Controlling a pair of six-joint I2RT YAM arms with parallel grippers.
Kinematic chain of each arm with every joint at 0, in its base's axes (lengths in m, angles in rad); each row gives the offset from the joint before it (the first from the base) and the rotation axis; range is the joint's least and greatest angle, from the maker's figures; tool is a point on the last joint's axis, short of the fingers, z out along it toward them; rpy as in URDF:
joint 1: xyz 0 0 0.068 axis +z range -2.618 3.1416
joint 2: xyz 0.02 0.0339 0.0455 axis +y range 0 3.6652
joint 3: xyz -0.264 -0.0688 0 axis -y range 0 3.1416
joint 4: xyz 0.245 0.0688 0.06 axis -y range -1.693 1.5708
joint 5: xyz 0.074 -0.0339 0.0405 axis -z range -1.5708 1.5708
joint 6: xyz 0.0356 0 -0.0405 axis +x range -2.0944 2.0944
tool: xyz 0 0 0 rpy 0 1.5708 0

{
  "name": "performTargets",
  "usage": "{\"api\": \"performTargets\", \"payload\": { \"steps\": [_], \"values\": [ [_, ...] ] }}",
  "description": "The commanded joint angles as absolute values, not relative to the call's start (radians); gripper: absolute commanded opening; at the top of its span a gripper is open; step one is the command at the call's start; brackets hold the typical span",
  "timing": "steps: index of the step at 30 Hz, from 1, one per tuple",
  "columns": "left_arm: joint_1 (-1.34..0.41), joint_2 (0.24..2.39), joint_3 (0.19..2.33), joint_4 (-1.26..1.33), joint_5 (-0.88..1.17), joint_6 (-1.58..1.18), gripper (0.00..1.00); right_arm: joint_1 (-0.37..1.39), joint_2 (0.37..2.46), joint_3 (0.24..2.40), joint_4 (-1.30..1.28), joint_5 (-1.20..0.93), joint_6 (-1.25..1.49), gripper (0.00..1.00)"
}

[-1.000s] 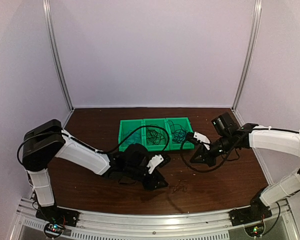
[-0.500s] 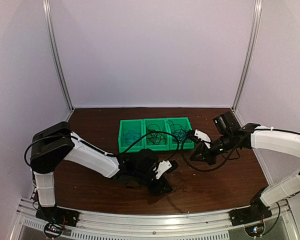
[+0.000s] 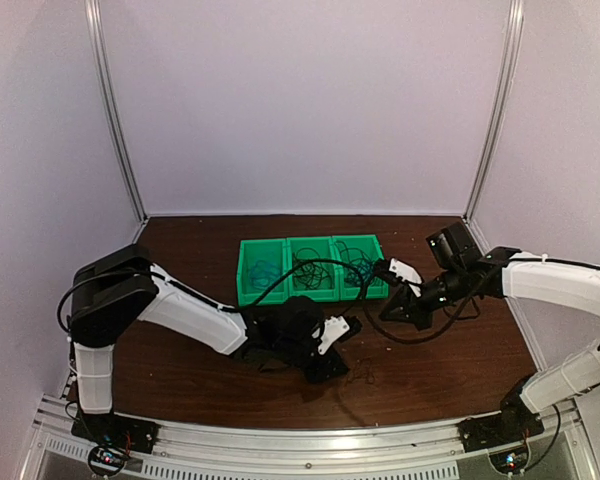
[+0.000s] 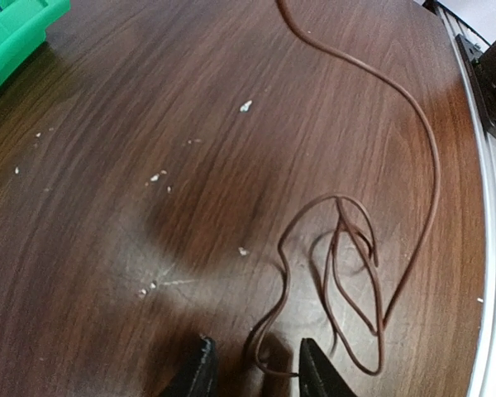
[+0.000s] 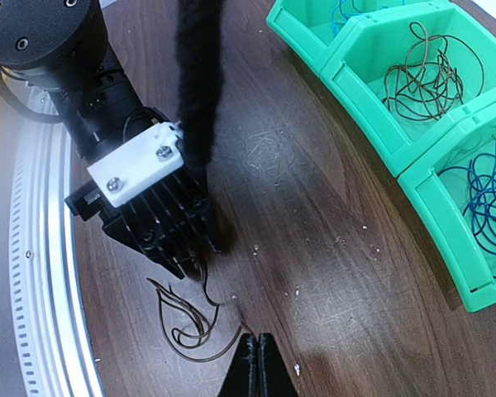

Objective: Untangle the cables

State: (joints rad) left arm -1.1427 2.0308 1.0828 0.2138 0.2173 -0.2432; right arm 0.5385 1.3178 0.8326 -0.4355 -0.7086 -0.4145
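While one loose dark cable [image 4: 339, 203] lay in slack loops on the desk [image 4: 132, 107], near its front rail, the rest sat sorted in the green bin [image 5: 372, 128]: dark cables [image 5: 426, 78] in the middle compartment, blue cables [image 5: 488, 207] in the compartments on either side. Judged from this, the untangling was mostly done, with only that piece left to be lifted and binned.

Left tool [image 4: 256, 372]: jaws apart, straddling the near loop of the loose dark cable, not clamped.

Right tool [image 5: 255, 360]: jaws together, tips just beside the cable's other end. Whether they pinched it could not be told.

Markings: no brand, label or writing legible on bin, desk or arms.
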Motion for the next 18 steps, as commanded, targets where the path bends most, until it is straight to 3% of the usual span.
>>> {"api": "performTargets", "payload": {
  "steps": [1, 10, 18],
  "values": [
    [-1.150, 2.087, 1.109, 0.171, 0.160, -0.213, 0.31, 0.535, 1.294, 0.827, -0.416, -0.703, -0.402, 0.00],
    [-1.150, 2.116, 1.124, 0.130, 0.124, -0.172, 0.00, 0.529, 1.279, 0.822, -0.409, -0.685, -0.395, 0.00],
    [-1.136, 1.996, 1.013, 0.125, -0.052, -0.194, 0.00, 0.393, 1.248, 0.866, -0.457, -0.712, -0.408, 0.00]
  ]
}}
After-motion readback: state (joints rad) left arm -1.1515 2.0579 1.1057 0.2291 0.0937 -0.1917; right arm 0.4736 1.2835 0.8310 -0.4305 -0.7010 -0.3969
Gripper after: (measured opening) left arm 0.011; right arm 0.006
